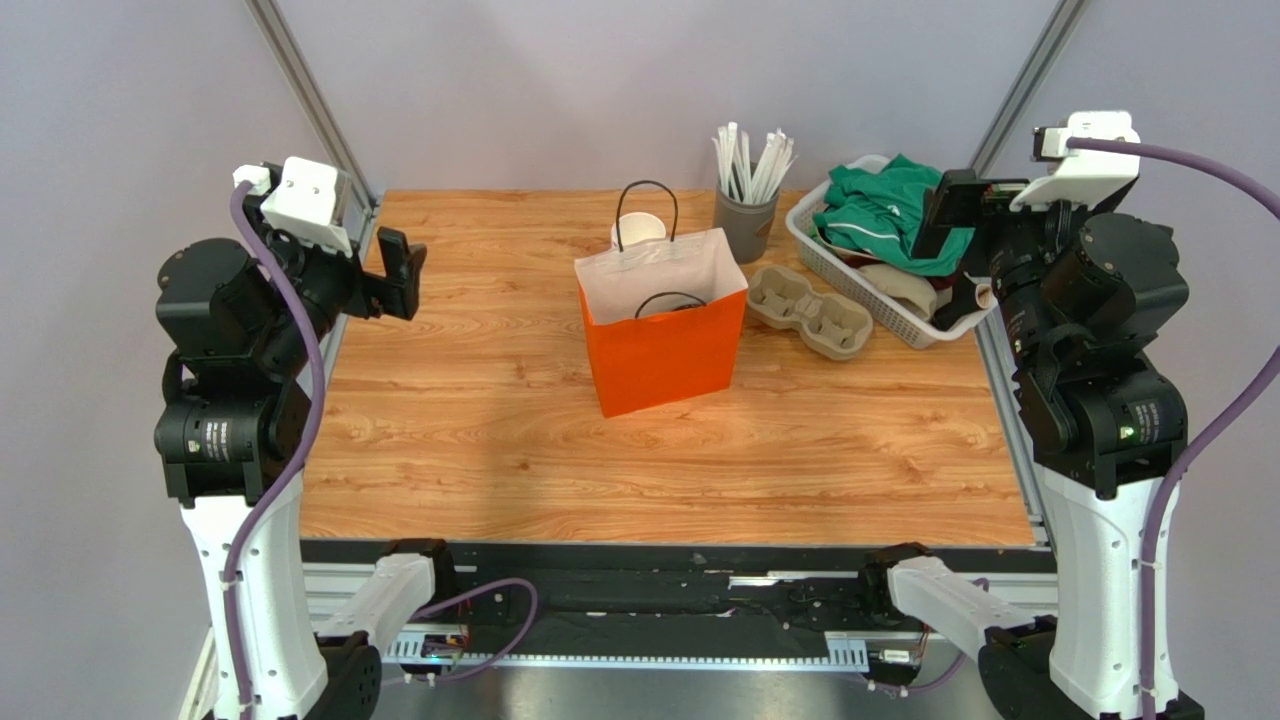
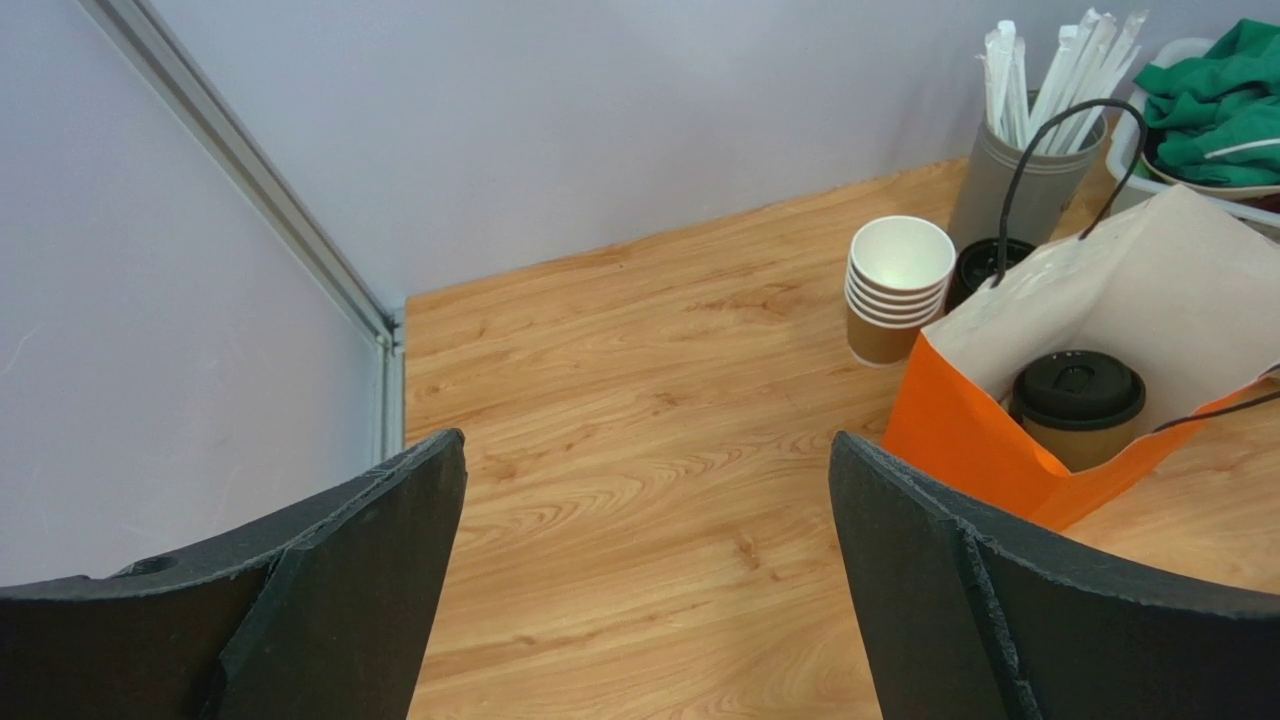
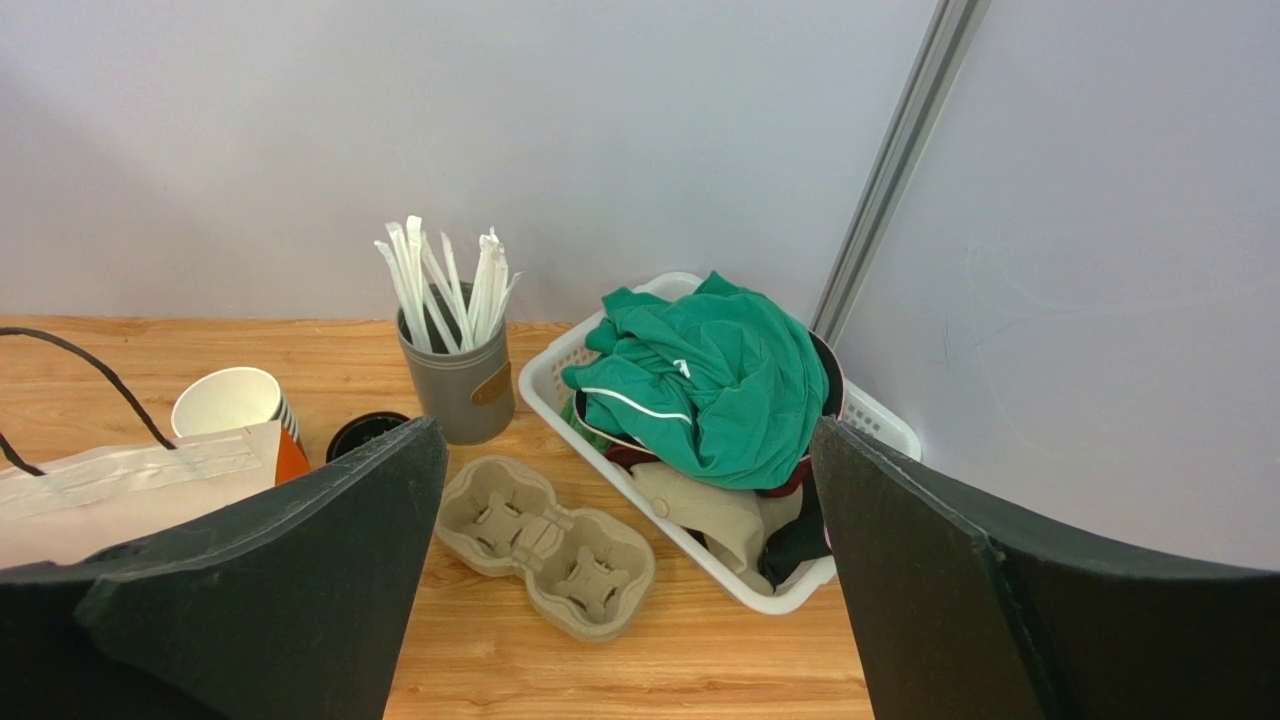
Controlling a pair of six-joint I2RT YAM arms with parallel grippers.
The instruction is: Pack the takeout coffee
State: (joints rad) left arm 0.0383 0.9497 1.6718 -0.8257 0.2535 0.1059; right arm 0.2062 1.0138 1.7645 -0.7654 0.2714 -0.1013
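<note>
Well, my left gripper (image 2: 646, 444) hangs wide open and empty above the left edge of the wooden table (image 2: 631, 375). My right gripper (image 3: 625, 435) is spread just as wide over the white basket (image 3: 872, 428) in the far right corner. The takeout coffee (image 2: 1076, 393) stands upright inside the orange bag (image 1: 669, 353), mid-table. Just behind the bag sits 1 stack of paper cups (image 2: 899, 285). Open wood runs from the bag to the near and left edges. Grey walls close 3 sides.

No lettering or number is legible anywhere; the tan label (image 3: 489, 389) on the grey straw holder (image 3: 445, 396) is too small.
</note>
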